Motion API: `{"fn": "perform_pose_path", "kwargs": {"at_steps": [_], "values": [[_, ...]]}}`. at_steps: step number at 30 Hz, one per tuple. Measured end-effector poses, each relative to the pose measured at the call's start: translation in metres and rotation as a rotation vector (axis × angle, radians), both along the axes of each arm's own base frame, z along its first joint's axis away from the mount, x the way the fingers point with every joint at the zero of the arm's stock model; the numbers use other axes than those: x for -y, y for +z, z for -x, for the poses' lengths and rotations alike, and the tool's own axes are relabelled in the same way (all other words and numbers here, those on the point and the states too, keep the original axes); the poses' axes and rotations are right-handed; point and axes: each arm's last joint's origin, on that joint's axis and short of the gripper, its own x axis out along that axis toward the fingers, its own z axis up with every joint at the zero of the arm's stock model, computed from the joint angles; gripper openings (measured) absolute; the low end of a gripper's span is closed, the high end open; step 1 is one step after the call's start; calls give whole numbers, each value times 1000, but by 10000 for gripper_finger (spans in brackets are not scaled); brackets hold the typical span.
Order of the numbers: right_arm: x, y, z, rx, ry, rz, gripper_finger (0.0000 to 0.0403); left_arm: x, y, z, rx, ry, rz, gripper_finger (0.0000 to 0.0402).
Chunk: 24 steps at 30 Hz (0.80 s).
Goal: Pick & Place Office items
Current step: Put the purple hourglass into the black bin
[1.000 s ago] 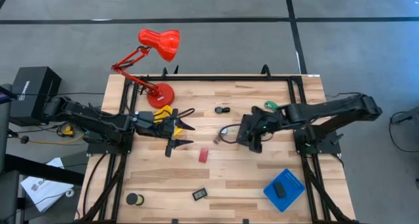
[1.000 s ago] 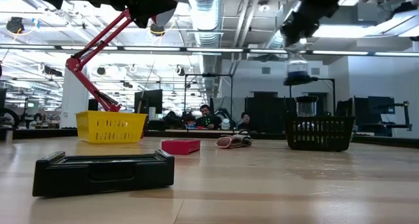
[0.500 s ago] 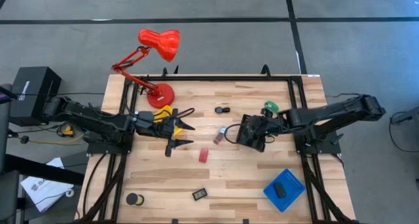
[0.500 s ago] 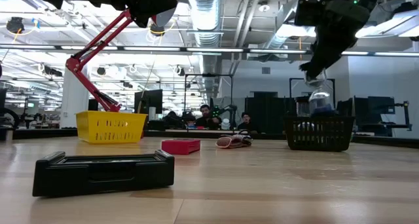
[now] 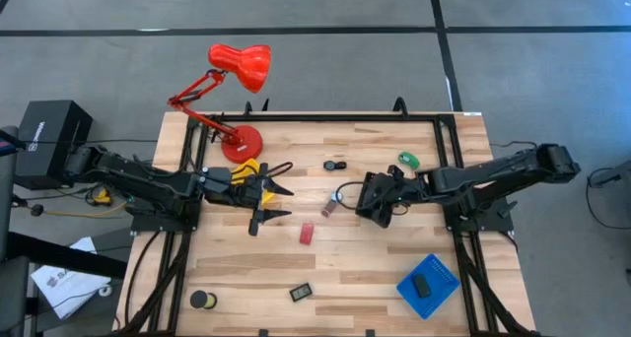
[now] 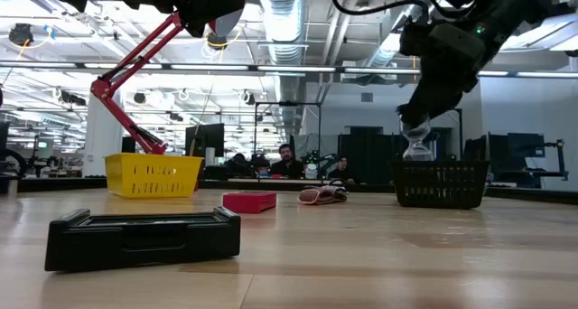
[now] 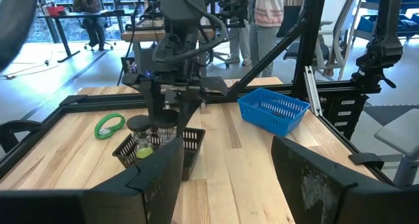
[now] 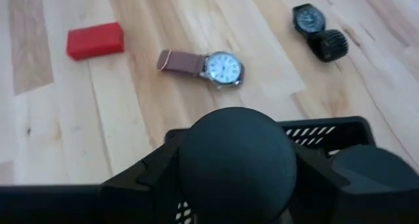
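My right gripper is shut on a small clear jar with a black lid, right over the black mesh basket. A second black-lidded jar stands inside that basket. My left gripper hovers open beside the yellow tray, touching nothing. On the table lie a red block, a wristwatch, a second, black wristwatch, a green ring, a black block and a black-and-yellow disc. My right gripper pinches the jar at its top, by the round black lid, which sits between the two fingers. The fingers come from above, pointing down. The jar hangs upright below them, lifted clear, its base at about the basket's rim.
The red desk lamp stands at the far left corner, its base near my left arm. A blue tray with a black item sits at the near right. Bare wood lies between the red block and the blue tray. People sit beyond the table.
My right gripper, shut on the jar throughout, has come down from high above the table toward the black basket, shifting slightly over it. The jar has gone down with it, staying upright.
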Motion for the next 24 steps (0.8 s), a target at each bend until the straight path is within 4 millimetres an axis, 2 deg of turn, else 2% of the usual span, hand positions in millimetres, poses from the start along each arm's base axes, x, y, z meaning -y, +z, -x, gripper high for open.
{"fn": "perform_pose_path", "kwargs": {"at_steps": [3, 8, 14, 18, 24], "values": [[2, -5, 1, 5, -8, -2, 215, 0, 0, 0, 0, 0, 0, 227], [5, -13, 3, 9, -32, -12, 198, 0, 0, 0, 2, 0, 0, 226], [5, -13, 3, 8, -29, -8, 207, 0, 1, 0, 5, 0, 1, 227], [5, -23, -1, -34, -29, -4, 222, 0, 1, 0, 6, 0, 2, 226], [5, -28, -15, -34, -23, 6, 201, 0, 1, 0, 11, 0, 3, 228]]}}
